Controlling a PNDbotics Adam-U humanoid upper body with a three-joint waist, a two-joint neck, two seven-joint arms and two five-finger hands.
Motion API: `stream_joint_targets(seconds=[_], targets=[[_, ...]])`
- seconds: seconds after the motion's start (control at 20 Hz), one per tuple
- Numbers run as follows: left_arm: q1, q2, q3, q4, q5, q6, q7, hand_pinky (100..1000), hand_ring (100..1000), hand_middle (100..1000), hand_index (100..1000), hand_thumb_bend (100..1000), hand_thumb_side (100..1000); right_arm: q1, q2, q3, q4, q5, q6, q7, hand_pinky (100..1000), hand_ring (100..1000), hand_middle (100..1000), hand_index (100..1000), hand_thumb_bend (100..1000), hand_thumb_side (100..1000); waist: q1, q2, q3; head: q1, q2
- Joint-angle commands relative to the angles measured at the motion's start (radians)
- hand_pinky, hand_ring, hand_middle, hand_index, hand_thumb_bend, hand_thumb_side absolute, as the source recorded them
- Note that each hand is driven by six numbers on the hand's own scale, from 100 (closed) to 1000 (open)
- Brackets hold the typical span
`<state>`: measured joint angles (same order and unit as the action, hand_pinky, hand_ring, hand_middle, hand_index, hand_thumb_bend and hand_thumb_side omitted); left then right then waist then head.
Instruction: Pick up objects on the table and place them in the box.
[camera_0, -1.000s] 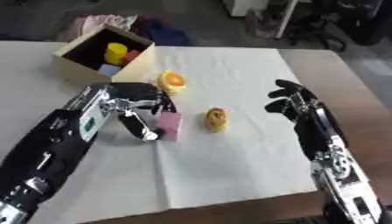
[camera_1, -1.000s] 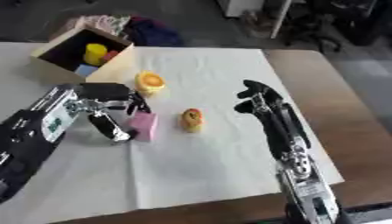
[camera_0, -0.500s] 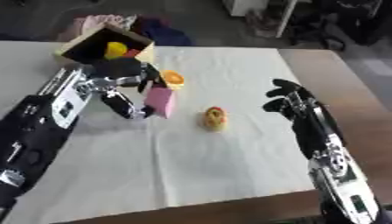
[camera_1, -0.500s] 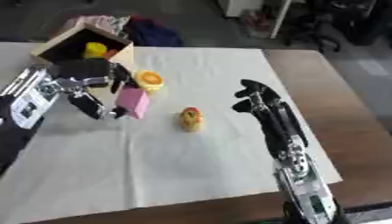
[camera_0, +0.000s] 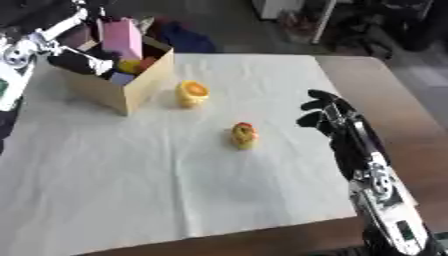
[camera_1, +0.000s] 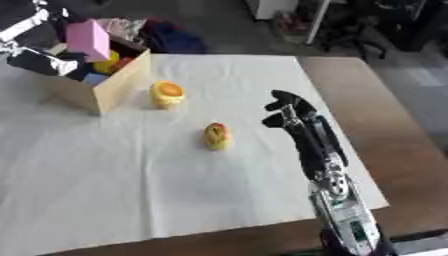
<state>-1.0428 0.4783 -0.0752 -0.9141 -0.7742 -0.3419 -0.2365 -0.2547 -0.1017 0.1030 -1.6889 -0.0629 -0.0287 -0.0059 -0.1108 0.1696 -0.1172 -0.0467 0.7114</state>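
Pink rectangular block (camera_0: 122, 37) is held upright over the open cardboard box (camera_0: 131, 87) at the bench's far left corner, pinched by the left hand (camera_0: 92, 62). A yellow-orange rounded object (camera_0: 193, 93) sits just beside the box; a small yellow-red object (camera_0: 242, 135) lies mid-bench on the white cloth (camera_0: 175, 190). The right hand (camera_0: 325, 112), fingers relaxed, hovers near the right edge.

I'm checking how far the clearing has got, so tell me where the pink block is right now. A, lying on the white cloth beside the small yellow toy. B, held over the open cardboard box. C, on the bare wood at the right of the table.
B: the pink block stands up above the cardboard box, in the grip of the left hand, clear of the white cloth.
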Motion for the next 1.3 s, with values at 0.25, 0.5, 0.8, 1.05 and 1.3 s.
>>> stream_joint_targets(seconds=[0.25, 0.5, 0.8, 1.05, 1.3], targets=[[-0.051, -0.040, 0.067, 0.128, -0.131, 0.133, 0.132, 725, 590, 623, 776, 100, 142, -0.009, -0.010, 0.009, -0.009, -0.004, -0.001, 0.013, 674, 568, 613, 798, 100, 712, 0.001, -0.004, -0.012, 0.008, -0.007], [-0.045, -0.061, 0.055, 0.166, -0.207, 0.205, 0.222, 783, 690, 780, 911, 100, 205, -0.009, -0.009, 0.010, -0.008, -0.005, -0.001, 0.016, 674, 568, 613, 795, 100, 712, 0.000, -0.002, -0.014, 0.008, -0.008], [-0.042, -0.062, 0.043, 0.208, -0.229, 0.213, 0.319, 841, 782, 879, 957, 112, 584, -0.008, -0.009, 0.010, -0.008, -0.004, -0.001, 0.017, 674, 566, 612, 791, 100, 712, 0.000, -0.002, -0.012, 0.006, -0.007], [-0.040, -0.058, 0.040, 0.222, -0.252, 0.223, 0.315, 855, 811, 930, 980, 180, 658, -0.007, -0.009, 0.010, -0.008, -0.005, -0.001, 0.017, 674, 565, 611, 790, 100, 711, 0.000, -0.003, -0.009, 0.004, -0.007], [-0.037, -0.055, 0.040, 0.223, -0.276, 0.230, 0.296, 870, 831, 948, 993, 332, 646, -0.008, -0.009, 0.009, -0.008, -0.005, -0.001, 0.018, 674, 564, 611, 789, 100, 712, -0.001, -0.003, -0.008, 0.002, -0.007]])
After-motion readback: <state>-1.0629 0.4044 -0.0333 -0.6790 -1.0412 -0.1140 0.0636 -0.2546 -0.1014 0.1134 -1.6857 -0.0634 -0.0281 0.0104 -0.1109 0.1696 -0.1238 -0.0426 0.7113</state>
